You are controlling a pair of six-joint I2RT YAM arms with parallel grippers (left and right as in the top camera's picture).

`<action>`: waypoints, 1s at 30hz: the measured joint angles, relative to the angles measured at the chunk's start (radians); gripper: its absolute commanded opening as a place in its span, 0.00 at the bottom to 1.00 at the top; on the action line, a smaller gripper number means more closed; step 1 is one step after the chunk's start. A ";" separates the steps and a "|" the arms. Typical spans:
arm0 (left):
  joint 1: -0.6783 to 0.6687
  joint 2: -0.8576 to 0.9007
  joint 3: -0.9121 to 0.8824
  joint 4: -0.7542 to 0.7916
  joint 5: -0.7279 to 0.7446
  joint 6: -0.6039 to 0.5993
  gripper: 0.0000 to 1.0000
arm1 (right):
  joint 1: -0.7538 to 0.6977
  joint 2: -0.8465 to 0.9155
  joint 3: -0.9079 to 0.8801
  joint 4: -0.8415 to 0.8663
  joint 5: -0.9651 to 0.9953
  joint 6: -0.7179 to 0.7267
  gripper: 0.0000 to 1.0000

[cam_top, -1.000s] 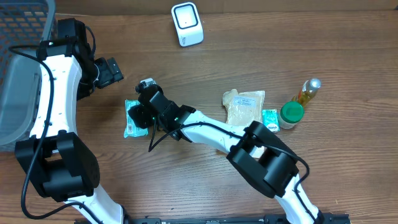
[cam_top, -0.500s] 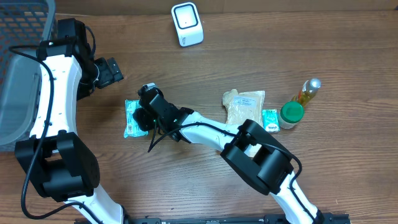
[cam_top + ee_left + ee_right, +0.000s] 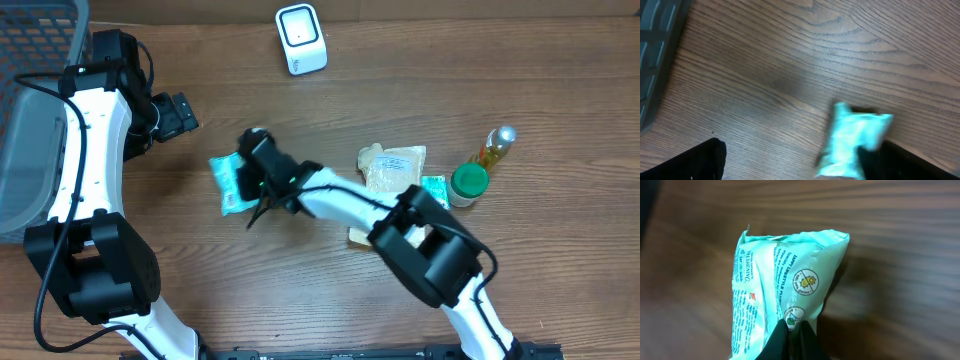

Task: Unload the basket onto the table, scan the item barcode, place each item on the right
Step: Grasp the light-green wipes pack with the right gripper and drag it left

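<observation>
Overhead, left to right: grey basket [image 3: 28, 110] sat at the far left edge of the wooden table [image 3: 420, 90]. Left gripper [image 3: 180, 115] hung just right of the basket, jaws spread wide, nothing between them.

Teal packet [image 3: 226, 172] lay left of centre, between the left gripper and the right arm. Its long axis ran roughly top to bottom of the overhead view, with the top end leaning left. Right gripper [image 3: 790, 335] was clamped tight on the packet's right long side. Wrist view showed the packet stretching away from the fingers, crimped far end pointing toward the top of the frame. Couldn't tell if it was off the table.

Print ran lengthwise. "FRESHENING" and "LIFESTYLE" were legible, the rest too small. There were two round icons near the fingers and no barcode on the visible face. The left wrist view of the packet was blurred.

White scanner [image 3: 301, 38] stood at the top edge, well apart from the packet. Further right: beige bag [image 3: 392, 170], small teal sachet [image 3: 434, 190], green-lidded jar [image 3: 468, 183], yellow bottle [image 3: 495, 145].
</observation>
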 measured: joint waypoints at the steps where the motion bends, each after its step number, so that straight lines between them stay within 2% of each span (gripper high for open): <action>1: 0.000 0.000 0.000 0.000 0.000 0.000 1.00 | -0.020 -0.010 0.000 -0.033 0.001 0.000 0.05; 6: 0.000 0.000 0.000 0.000 0.000 0.000 1.00 | -0.120 -0.045 0.000 -0.172 0.003 0.001 0.06; 9: 0.000 0.000 0.000 0.000 0.000 0.000 1.00 | -0.163 -0.057 0.000 -0.229 -0.012 -0.021 0.14; 14: 0.000 0.000 0.000 0.000 0.000 0.000 0.99 | -0.175 -0.058 0.000 -0.227 -0.126 -0.150 0.19; 15: 0.000 0.000 0.000 0.000 0.000 0.000 1.00 | -0.175 -0.058 0.000 -0.225 -0.154 -0.188 0.24; 19: 0.000 0.000 0.000 0.000 0.000 0.000 0.99 | -0.174 -0.058 0.000 -0.250 -0.220 -0.302 0.32; 25: 0.000 0.000 0.000 0.000 0.000 0.000 1.00 | -0.175 -0.058 0.000 -0.251 -0.241 -0.344 0.40; 30: 0.000 0.000 0.000 0.000 0.000 0.000 1.00 | -0.194 -0.074 0.000 -0.245 -0.250 -0.325 0.53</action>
